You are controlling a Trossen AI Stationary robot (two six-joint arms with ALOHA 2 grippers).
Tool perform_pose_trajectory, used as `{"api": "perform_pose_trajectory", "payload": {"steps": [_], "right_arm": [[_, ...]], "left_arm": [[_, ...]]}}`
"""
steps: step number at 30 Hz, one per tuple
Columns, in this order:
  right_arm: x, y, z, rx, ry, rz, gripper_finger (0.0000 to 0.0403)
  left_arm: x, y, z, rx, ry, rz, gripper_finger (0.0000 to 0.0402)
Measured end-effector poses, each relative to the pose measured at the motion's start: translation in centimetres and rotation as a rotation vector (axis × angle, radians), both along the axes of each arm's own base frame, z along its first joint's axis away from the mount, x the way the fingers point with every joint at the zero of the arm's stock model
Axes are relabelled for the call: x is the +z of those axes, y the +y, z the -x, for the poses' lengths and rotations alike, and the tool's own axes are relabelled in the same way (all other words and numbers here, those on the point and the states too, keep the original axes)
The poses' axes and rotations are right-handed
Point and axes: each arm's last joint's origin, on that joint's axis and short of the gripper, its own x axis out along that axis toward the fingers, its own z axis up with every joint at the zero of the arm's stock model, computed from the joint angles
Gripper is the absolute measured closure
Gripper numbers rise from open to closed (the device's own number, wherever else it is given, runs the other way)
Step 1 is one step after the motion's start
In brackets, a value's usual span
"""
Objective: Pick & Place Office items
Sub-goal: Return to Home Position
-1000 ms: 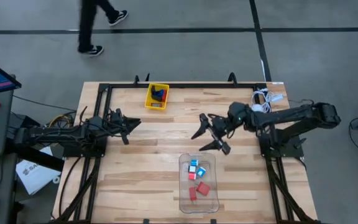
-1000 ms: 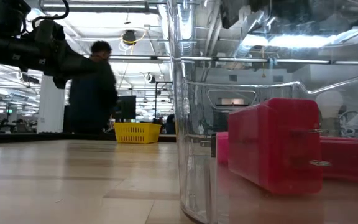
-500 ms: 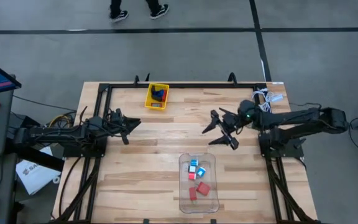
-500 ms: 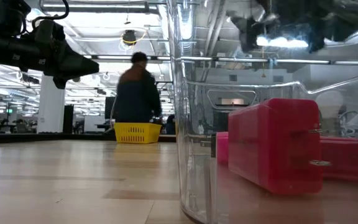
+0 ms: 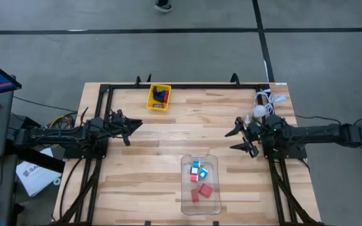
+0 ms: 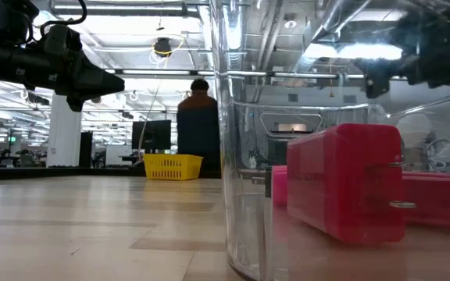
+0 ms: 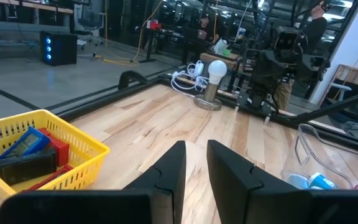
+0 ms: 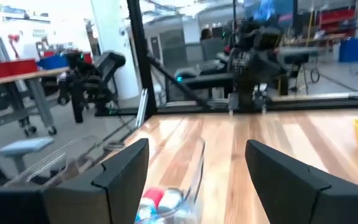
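Observation:
The office items lie in two containers. Red blocks [image 5: 202, 190] and white-and-cyan bits [image 5: 198, 168] sit on the floor of a clear bin [image 5: 185, 188] at the table's near middle. Blue, red and black pieces [image 5: 161, 95] lie in a yellow tray [image 5: 150, 100] at the far edge. My right gripper [image 5: 230, 142] hovers open and empty at the table's right, beyond the bin's far right corner. In its wrist view, my right gripper [image 8: 197, 146] faces across the table toward my left arm. My left gripper [image 5: 138, 124] waits at the table's left, shut and empty.
A white lamp with a coiled cable [image 5: 261, 107] stands at the far right corner, just behind my right arm. A black frame [image 5: 187, 86] runs along the far edge. Bare wood [image 5: 168, 135] lies between the two grippers. A person [image 6: 200, 125] walks beyond the table.
My right gripper has drawn back from above the table's middle toward the right edge, staying open and empty. The person behind the table has walked from left to right.

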Motion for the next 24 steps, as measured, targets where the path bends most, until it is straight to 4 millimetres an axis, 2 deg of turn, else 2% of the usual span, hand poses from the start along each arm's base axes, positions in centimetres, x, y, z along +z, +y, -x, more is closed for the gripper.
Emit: {"api": "perform_pose_trajectory", "payload": {"steps": [15, 24], "right_arm": [[-0.5, 0.4, 3.4, -0.174, 0.015, -0.013, 0.0143], [-0.8, 1.3, 3.4, -0.290, 0.047, -0.015, 0.0143]], "left_arm": [[0.0, 0.0, 0.0, 0.000, 0.000, 0.000, 0.0339], [0.0, 0.0, 0.0, 0.000, -0.001, 0.000, 0.0339]]}}
